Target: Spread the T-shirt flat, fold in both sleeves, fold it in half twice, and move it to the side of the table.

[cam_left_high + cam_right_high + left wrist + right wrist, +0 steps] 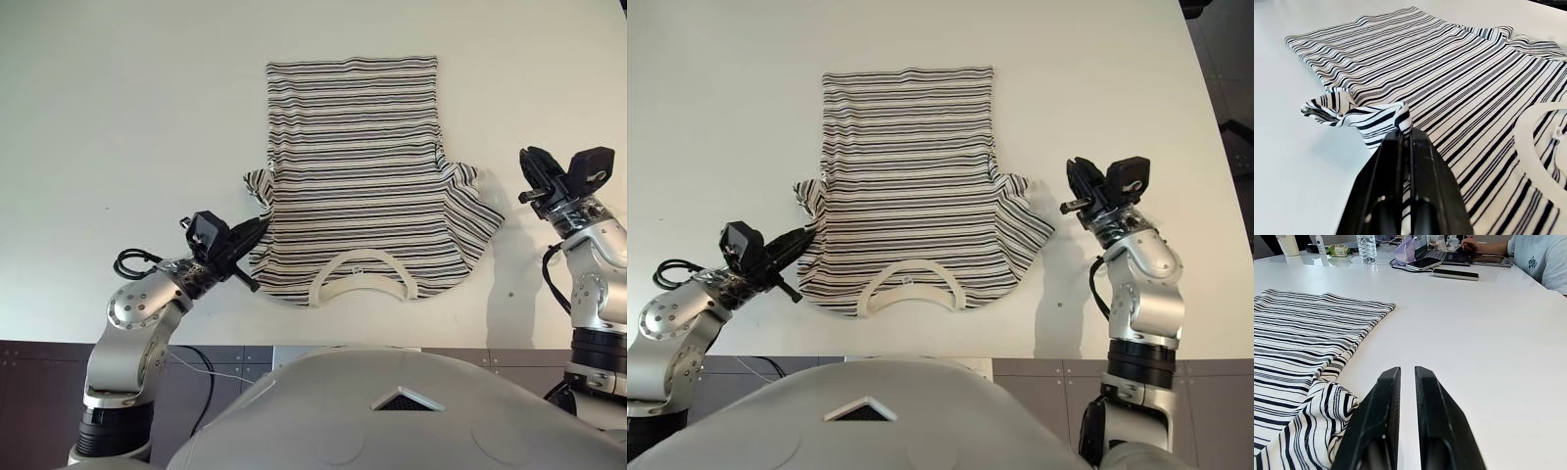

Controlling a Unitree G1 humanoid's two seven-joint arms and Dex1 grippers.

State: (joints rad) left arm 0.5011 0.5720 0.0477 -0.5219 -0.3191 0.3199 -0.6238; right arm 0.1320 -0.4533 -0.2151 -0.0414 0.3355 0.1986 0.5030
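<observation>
The black-and-white striped T-shirt [358, 166] lies mostly flat on the white table [118, 117], its white collar [362, 274] toward me. Both sleeves are bunched at the sides. My left gripper [263, 223] is low at the shirt's left side, shut on the edge of the left sleeve [1352, 110], which is pinched at the fingertips [1404, 131]. My right gripper [531, 168] hovers above bare table just right of the crumpled right sleeve [472, 196]. Its fingers [1388, 382] stand nearly together with a thin slit and nothing between them.
The table's near edge [196, 328] runs just below the collar. Bare table lies on both sides of the shirt. At the far end of the table stand a water bottle [1366, 247], a dark phone [1455, 274] and other small items.
</observation>
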